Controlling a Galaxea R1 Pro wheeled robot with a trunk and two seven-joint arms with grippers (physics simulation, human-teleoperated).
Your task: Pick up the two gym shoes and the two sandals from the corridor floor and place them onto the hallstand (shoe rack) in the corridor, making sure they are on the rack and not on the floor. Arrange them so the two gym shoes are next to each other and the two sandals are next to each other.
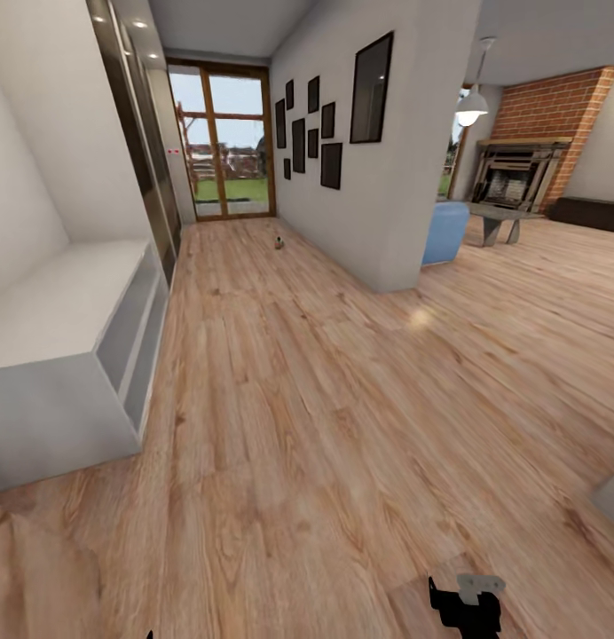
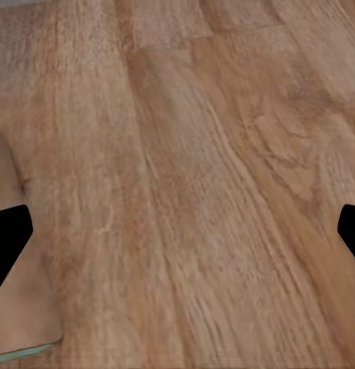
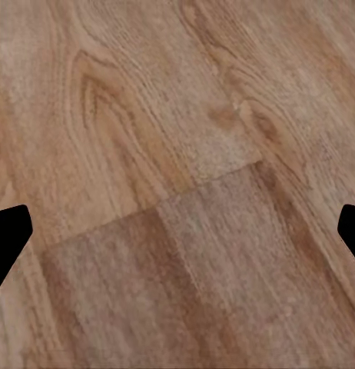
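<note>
The light-grey hallstand [image 1: 67, 311] stands along the left wall, its bench top bare and its two low shelves [image 1: 134, 342] open toward the corridor. The wood-plank corridor floor [image 1: 325, 426] stretches ahead. The gym shoes and one sandal are out of view; the other sandal shows partly at the left of the left wrist view. My right gripper [image 1: 467, 608] hangs low over the floor at the near edge. In the right wrist view the right gripper [image 3: 177, 238] is open over bare planks. My left gripper [image 2: 177, 246] is open too, with only floor between its fingers.
A small dark object [image 1: 279, 241], too far off to identify, lies on the floor by the right wall. That wall [image 1: 378, 177] carries dark picture frames and ends at a corner. Glass doors [image 1: 223, 146] close the corridor. A blue seat [image 1: 444, 232] and brick fireplace [image 1: 520, 169] lie beyond.
</note>
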